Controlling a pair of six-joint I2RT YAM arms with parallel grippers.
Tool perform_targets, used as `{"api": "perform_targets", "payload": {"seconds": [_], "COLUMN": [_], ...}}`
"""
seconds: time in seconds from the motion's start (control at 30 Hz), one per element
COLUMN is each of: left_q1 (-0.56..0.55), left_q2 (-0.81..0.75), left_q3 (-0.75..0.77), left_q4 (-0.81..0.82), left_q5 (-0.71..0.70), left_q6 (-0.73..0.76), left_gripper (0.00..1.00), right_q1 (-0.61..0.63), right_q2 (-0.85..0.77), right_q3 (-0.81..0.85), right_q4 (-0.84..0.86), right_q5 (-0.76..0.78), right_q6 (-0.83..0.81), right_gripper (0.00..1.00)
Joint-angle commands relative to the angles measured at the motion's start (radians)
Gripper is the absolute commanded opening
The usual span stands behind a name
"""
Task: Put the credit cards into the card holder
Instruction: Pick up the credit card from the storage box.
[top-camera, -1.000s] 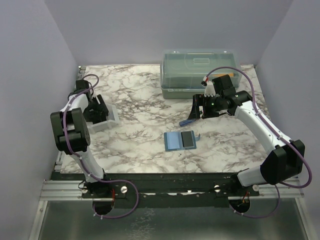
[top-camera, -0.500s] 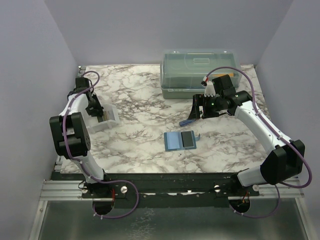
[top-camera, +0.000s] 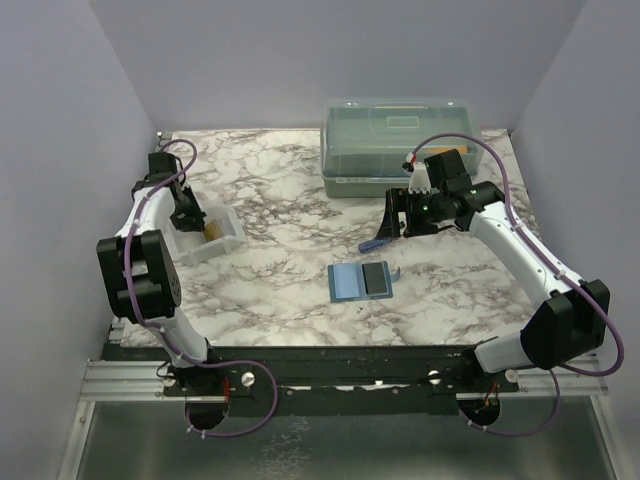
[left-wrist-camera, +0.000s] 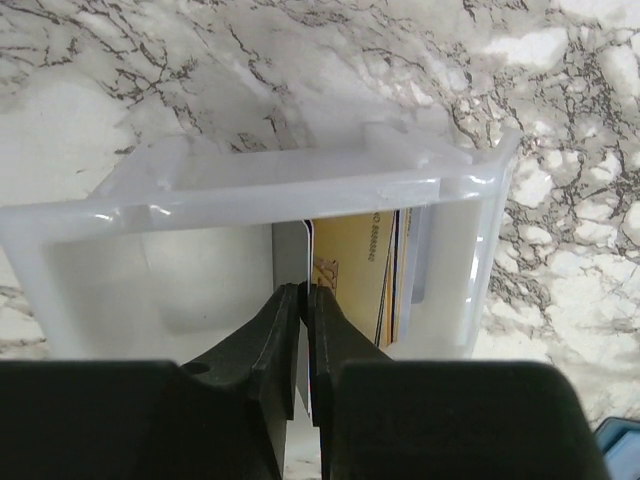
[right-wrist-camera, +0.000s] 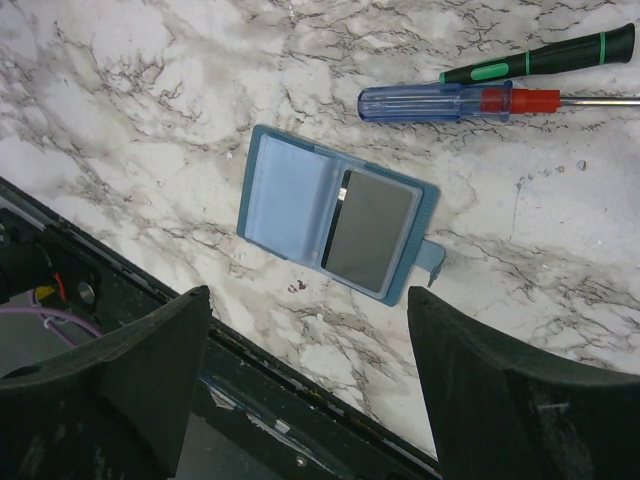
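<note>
Several credit cards (left-wrist-camera: 355, 275) stand on edge in a small clear-white tray (left-wrist-camera: 280, 185) at the table's left; a yellow one (top-camera: 212, 232) faces the camera. My left gripper (left-wrist-camera: 305, 292) reaches into the tray (top-camera: 228, 243) and is shut on the thin white card at the near end of the stack. The teal-blue card holder (top-camera: 361, 281) lies open and flat mid-table, a dark grey card in its right pocket (right-wrist-camera: 368, 230). My right gripper (right-wrist-camera: 308, 300) hangs open, high above the holder, nothing between its fingers.
A blue-handled screwdriver (right-wrist-camera: 440, 102) and a green-and-black one (right-wrist-camera: 540, 62) lie just beyond the holder. A large translucent lidded box (top-camera: 400, 145) stands at the back right. The table's near edge and a black rail (right-wrist-camera: 250, 400) run below the right gripper.
My left gripper has closed from wide open onto a card in the tray, and the arm has drawn slightly back, uncovering the tray. The right arm has not moved.
</note>
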Motion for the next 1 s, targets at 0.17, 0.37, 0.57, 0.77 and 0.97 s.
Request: {"api": "perform_targets", "payload": {"seconds": [0.17,0.37,0.57,0.77,0.97], "left_q1": [-0.002,-0.002,-0.003,-0.002,-0.01], "left_q2": [-0.073,-0.032,-0.025,0.01,0.066], "left_q3": [0.051,0.115,0.125,0.131,0.117], "left_q4": [-0.092,-0.143,-0.156,-0.147,-0.157], "left_q5": [-0.055,-0.046,-0.039,0.026,0.203], "left_q6": [-0.017,-0.039,-0.02,0.048,0.124], "left_gripper": [0.0,0.0,0.0,0.0,0.0], "right_q1": [-0.004,-0.004,-0.004,-0.004,-0.002], "right_q2": [0.005,0.011,0.02,0.024,0.037], "right_q3": [0.006,0.011,0.022,0.027,0.018], "right_q4": [-0.011,-0.004,0.006,0.019,0.052], "right_q5": [-0.001,0.012,-0.005,-0.051,-0.129], "right_q6": [-0.005,-0.012,-0.014,-0.004,0.015], "right_gripper": [0.82,0.82,0.82,0.82,0.79]}}
